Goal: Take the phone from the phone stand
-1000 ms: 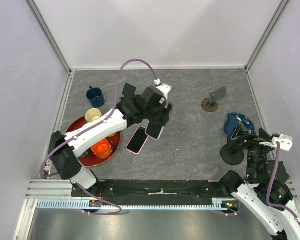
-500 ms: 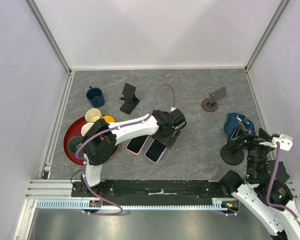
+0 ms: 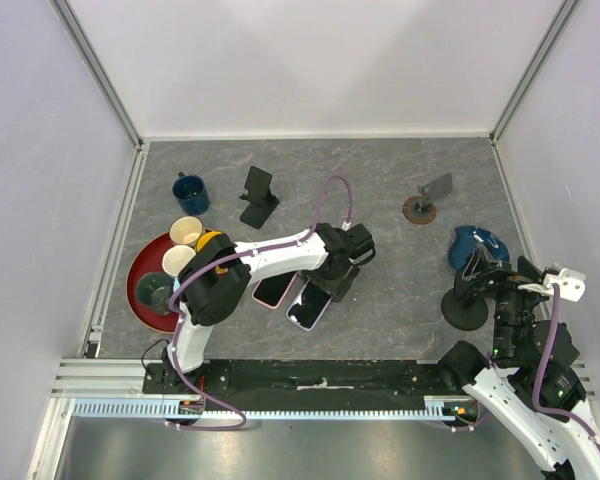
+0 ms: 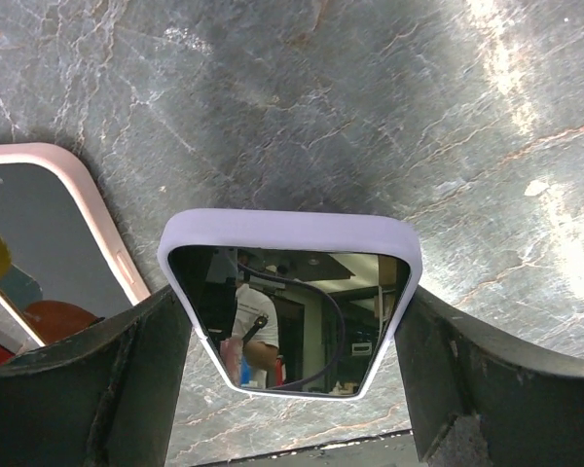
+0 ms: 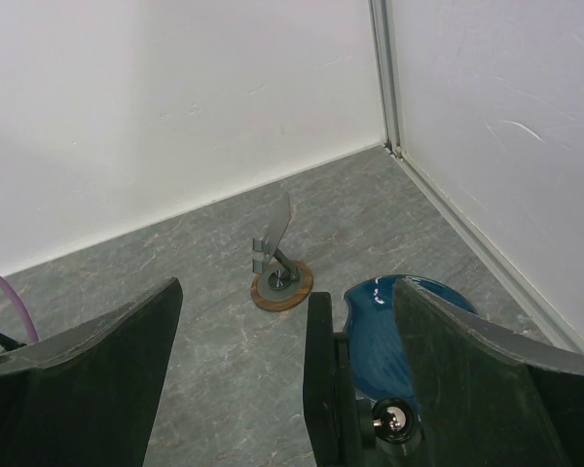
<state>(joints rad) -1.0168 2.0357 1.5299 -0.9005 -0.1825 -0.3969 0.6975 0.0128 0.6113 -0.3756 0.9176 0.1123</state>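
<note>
Since a second earlier, the left gripper (image 3: 332, 272) had come down towards the table near frame centre. Its fingers were clamped on the lavender phone (image 4: 290, 321), just beside a pink phone (image 3: 273, 290). At lower right, the right gripper (image 5: 287, 292) gaped wide, holding nothing.

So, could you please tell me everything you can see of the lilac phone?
The lilac phone is a flat, round-cornered slab in a matte lilac case, its glossy dark screen up, mirroring the room. The left fingers clamp its long edges. It is held tilted just over the table, beside a pink phone, not touching it; table contact is unclear.
</note>
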